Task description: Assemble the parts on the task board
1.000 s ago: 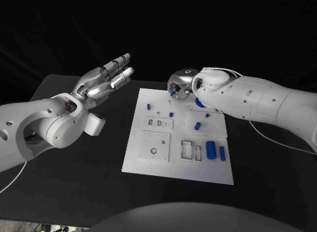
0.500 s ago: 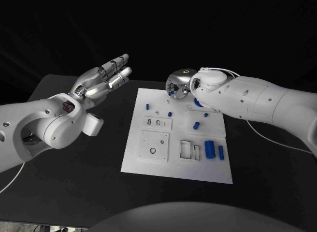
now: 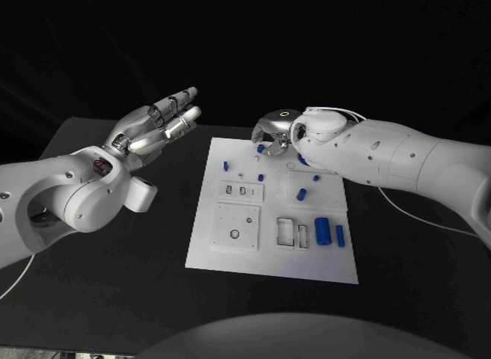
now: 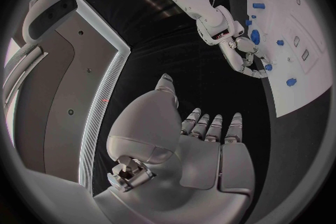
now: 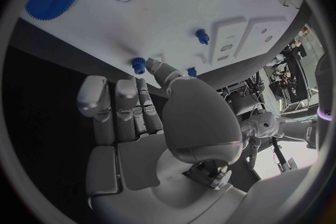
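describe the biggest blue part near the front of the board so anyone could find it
Start at the white task board mid-table and go to its near right corner. Two upright blue parts lie side by side there, right of two rectangular slots. The big cylinder is the left one, thicker and longer than its slim neighbour.

Left hand (image 3: pixel 157 125) hovering raised off the left side of the task board (image 3: pixel 231 253), fingers extended and apart, holding nothing, right hand (image 3: pixel 276 129) reaching down over the task board's far edge, fingers pointing downward, grasp undeterminable
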Motion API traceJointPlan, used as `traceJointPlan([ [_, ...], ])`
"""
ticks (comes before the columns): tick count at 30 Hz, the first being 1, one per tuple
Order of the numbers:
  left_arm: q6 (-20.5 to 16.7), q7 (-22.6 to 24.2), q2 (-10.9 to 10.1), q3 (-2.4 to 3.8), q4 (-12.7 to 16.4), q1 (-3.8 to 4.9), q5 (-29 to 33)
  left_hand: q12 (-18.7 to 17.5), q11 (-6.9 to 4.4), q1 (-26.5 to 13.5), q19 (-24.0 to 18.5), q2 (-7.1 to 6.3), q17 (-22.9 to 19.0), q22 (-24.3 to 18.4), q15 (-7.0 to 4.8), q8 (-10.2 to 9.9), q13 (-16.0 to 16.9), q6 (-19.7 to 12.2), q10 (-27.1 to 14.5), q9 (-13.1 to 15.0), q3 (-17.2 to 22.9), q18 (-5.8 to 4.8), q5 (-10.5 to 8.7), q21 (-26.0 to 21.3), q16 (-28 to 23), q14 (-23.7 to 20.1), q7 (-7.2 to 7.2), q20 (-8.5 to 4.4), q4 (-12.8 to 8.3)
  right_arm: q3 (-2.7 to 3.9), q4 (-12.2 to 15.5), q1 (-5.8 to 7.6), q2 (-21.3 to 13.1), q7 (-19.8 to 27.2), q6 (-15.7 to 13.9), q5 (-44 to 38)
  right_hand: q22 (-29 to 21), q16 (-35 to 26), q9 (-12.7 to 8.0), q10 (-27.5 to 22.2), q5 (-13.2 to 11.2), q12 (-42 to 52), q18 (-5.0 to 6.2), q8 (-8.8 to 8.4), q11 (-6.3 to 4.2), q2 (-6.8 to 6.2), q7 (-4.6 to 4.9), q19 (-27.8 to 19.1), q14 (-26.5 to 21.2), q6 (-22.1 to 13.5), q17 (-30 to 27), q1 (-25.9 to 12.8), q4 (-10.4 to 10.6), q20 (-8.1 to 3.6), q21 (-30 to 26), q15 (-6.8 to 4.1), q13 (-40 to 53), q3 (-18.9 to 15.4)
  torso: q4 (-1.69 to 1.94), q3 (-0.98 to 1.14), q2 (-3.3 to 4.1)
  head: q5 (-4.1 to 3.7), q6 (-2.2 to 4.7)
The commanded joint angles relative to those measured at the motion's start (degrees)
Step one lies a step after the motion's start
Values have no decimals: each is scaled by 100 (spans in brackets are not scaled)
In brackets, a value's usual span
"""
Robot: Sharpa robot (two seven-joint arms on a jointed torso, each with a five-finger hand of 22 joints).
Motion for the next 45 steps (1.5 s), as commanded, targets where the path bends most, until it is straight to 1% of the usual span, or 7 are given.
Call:
traceJointPlan([
  [1,113,9,6,6,1,10,-27,-20,36,58,6,11,-9,-94,40,24,-5,27,-12,-4,-44,97,34,37,-20,-14,22,41,-1,-1,8,-6,-18,-31,-2,-29,-15,-30,-54,-92,-131,-67,97,-68,8,-44,-15,-48,-45,-69,-20,27,22,-4,-46,-2,-7,-73,-1,-1,-2,17,-17],
  [11,96,12,-20,5,-23,9,-28,-20,52,113,11,17,-9,-90,51,39,-5,41,-12,-3,-51,97,69,42,-20,-14,44,51,-7,-2,553,44,-564,212,-962,164,-57,-103,-206,-27,-329,3,114,-185,48,-35,-29,-70,-91,-54,-88,53,130,23,-198,28,82,-321,-56,2,-63,103,-30],
  [20,87,5,-63,2,-31,9,-29,-20,54,125,12,19,-9,-90,55,42,-5,43,-12,-3,-52,98,78,44,-20,-14,46,53,-7,-7,1520,278,-1558,15,-965,450,-812,-1102,-380,1144,-459,1905,330,-237,-72,38,50,-1047,-1139,47,-1235,114,282,101,-1477,73,1315,-581,-143,-15,-142,136,-45],
  [25,112,4,-72,2,-39,8,-30,-20,57,140,15,25,-9,-88,62,44,-5,43,-12,-3,-53,98,88,46,-20,-14,47,55,-5,-18,1686,250,-1875,-262,-696,520,-685,798,-527,1230,-551,5025,304,-251,-79,231,145,-1406,-108,26,1681,-405,780,247,-1753,174,4417,-971,-179,-7,-145,147,-23],
  [28,125,9,-70,1,-48,7,-34,-20,63,160,17,33,-9,-87,79,47,-5,41,-12,-4,-56,97,97,48,-20,-14,48,60,-4,-22,1663,176,-1950,-394,-625,521,365,1700,-469,2581,-468,6145,80,-188,-73,302,173,-327,1000,136,2951,-462,800,276,-310,129,5651,-1051,-177,-5,-142,151,-16],
  [31,139,17,-67,1,-53,7,-54,-20,67,169,17,36,-9,-87,86,50,-5,43,-12,-4,-58,97,102,48,-20,-14,49,63,-4,-25,1577,74,-1967,-531,-577,504,1539,2124,-299,4839,-125,7398,-351,-30,-221,269,194,1342,1705,341,3572,-454,762,-26,1630,-51,7241,-1093,-166,-7,-142,153,-15],
  [45,188,30,-67,0,-69,5,-134,-20,82,209,27,60,-9,-81,138,62,-5,44,-12,-3,-75,97,119,59,-20,-14,55,82,2,-25,1247,-193,-1786,-793,-225,271,1892,2124,585,4867,468,7412,-529,353,-223,219,273,1881,1705,-269,3572,-547,646,-95,2247,-99,7263,-1184,-166,0,-128,139,8],
])
